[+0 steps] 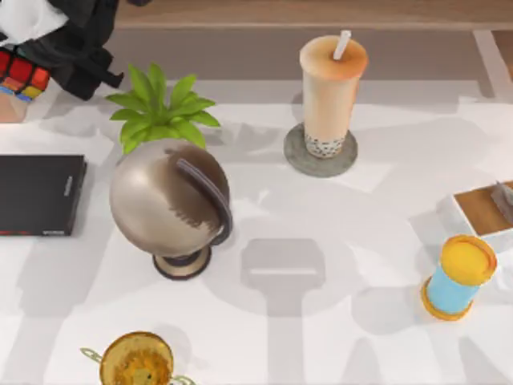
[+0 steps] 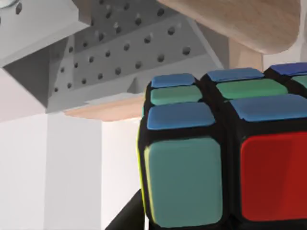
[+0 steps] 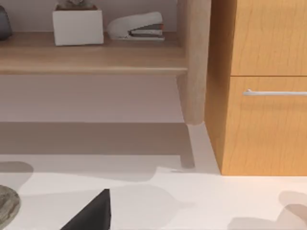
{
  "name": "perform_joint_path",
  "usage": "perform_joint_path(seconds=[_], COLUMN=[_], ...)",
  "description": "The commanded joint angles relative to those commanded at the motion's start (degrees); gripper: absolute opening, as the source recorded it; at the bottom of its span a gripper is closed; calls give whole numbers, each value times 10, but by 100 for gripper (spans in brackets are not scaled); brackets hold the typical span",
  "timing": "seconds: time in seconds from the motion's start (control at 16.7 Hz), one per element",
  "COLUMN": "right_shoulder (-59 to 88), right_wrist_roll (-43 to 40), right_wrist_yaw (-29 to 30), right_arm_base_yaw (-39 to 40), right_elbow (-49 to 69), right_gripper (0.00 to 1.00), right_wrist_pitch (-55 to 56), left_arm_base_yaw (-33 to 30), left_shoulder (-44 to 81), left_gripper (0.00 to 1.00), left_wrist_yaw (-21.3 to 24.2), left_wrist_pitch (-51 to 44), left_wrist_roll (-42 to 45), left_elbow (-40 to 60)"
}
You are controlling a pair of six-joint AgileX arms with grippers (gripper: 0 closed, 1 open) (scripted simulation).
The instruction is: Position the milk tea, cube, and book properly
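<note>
The milk tea (image 1: 331,92), a tall cup with an orange lid and a white straw, stands upright on a round grey coaster (image 1: 298,156) at the back middle of the table. The cube (image 1: 22,78), with its coloured tiles, is at the far back left corner, in my left gripper (image 1: 36,64), which is shut on it. In the left wrist view the cube (image 2: 206,153) is very close, with a dark fingertip (image 2: 125,219) at its lower edge. A dark part of my right gripper (image 3: 91,215) hovers low over the white table. The book lies at the left edge of the table.
A bronze globe (image 1: 167,200) stands left of centre, with a green plant (image 1: 160,108) behind it. The black book (image 1: 40,192) lies at the left edge. A blue cylinder with yellow ends (image 1: 458,277) and a white box (image 1: 481,210) are at the right. An amber cup (image 1: 136,361) is at the front.
</note>
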Motion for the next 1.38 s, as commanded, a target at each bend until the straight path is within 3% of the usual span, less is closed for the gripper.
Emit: perform_joint_path(seconds=[0.36, 0.66, 0.9, 1.38], right_shoulder=[0, 0, 0, 0], right_wrist_roll=[0, 0, 0, 0], right_wrist_yaw=[0, 0, 0, 0], right_arm_base_yaw=[0, 0, 0, 0], right_elbow=[0, 0, 0, 0], right_gripper=[100, 100, 100, 100], right_wrist_pitch=[0, 0, 0, 0], left_arm_base_yaw=[-183, -235, -213, -211], left_shoulder=[-61, -72, -74, -70], left_gripper=[0, 0, 0, 0], left_wrist_yaw=[0, 45, 69, 74], left_wrist_pitch=[340, 544, 617, 620], left_wrist_roll=[7, 18, 22, 23], left_elbow=[-40, -27, -11, -1])
